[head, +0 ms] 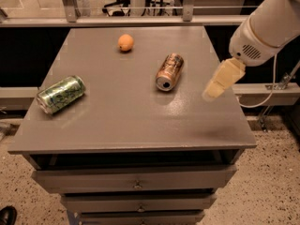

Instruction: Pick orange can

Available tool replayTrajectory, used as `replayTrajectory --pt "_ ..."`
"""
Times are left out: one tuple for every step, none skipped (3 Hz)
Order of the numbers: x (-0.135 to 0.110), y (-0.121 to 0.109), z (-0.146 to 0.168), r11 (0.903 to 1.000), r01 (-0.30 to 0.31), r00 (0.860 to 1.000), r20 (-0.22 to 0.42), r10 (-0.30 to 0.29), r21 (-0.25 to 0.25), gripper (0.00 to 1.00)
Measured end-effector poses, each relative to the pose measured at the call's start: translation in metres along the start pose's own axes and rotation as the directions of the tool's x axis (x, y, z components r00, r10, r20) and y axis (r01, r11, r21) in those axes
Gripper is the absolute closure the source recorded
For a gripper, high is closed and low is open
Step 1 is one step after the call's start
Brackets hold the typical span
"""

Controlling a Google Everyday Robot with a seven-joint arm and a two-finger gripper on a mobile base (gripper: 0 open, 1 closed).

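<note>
The orange can [169, 71] lies on its side near the middle of the grey table [126, 125], its silver top facing the front. My gripper [214, 89] hangs from the white arm [262, 32] above the table's right part. It is to the right of the can, apart from it, and holds nothing.
A green patterned can [61, 94] lies on its side at the table's left. A small round orange fruit [125, 42] sits at the back. Drawers [136, 184] are below the tabletop. A railing [140, 20] runs behind the table.
</note>
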State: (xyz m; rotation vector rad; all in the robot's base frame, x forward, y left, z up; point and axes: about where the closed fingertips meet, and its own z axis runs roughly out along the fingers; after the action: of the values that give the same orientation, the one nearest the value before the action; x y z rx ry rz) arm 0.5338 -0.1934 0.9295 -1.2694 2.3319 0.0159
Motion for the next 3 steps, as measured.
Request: replayTrajectory --pt "-0.021 -0.017 0.024 0.99 -0.14 0.989 0.046 0.139 0.019 0.0" --pt "-0.055 -0.026 0.053 0.9556 -0.295 0.952 0.084 0.294 0.002 0.0" --pt "-0.077 -0.025 0.067 0.9336 -0.357 0.929 0.097 0.358 -0.024 0.0"
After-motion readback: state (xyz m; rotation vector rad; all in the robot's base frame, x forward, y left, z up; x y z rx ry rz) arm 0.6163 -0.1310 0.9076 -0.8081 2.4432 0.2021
